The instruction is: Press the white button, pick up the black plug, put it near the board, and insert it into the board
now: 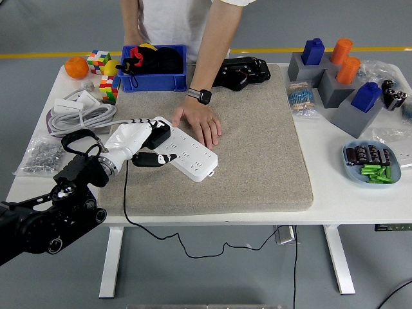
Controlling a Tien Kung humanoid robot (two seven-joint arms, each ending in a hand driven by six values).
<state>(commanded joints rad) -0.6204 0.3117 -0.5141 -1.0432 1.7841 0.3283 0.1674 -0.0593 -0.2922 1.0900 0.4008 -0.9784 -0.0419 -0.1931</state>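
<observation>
Left hand (140, 143) with fingers curled around the black plug (159, 134), held against the left end of the white power strip (185, 151) on the beige mat (257, 148). Steadied at its far edge by a person's hand (201, 122), palm flat.

Orange (76, 67), blue bin (154, 81), grey blocks (335, 90)

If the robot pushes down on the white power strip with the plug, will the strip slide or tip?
Probably neither. The white power strip is long and lies flat on the beige mat, whose felt-like surface likely grips it. The person's hand also presses on its far edge. The left hand holds the black plug over one end, so slight pivoting seems possible.
</observation>
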